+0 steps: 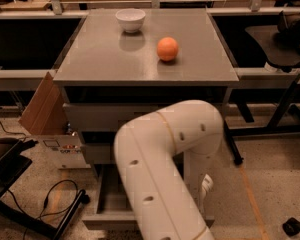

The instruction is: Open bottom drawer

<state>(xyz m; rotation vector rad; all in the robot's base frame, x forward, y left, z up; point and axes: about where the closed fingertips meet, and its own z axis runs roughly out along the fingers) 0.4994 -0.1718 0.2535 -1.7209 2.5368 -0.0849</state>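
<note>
Cabinet of grey metal (102, 115) stands mid-view, its flat counter (105, 59) carrying a small white ceramic bowl (130, 20) near the far edge and a round orange fruit (167, 49) right of centre. The bulky white robot arm (162, 169) bends in front of the counter's near edge and covers most of the drawer stack. The grey handleless bottom drawer (107, 199) sits lowest, below the near-left corner. It is drawn out toward the camera, so its plain box interior and front lip show left of the arm.

The gripper is partly hidden behind the arm, its white fingers showing just right of the lower segment, apparently low under the near-right corner, so I cannot tell whether it is released or clenched. The drawer's travel runs straight out from the near edge. Any further pull should follow that line, though the drawer already looks largely open.
</note>
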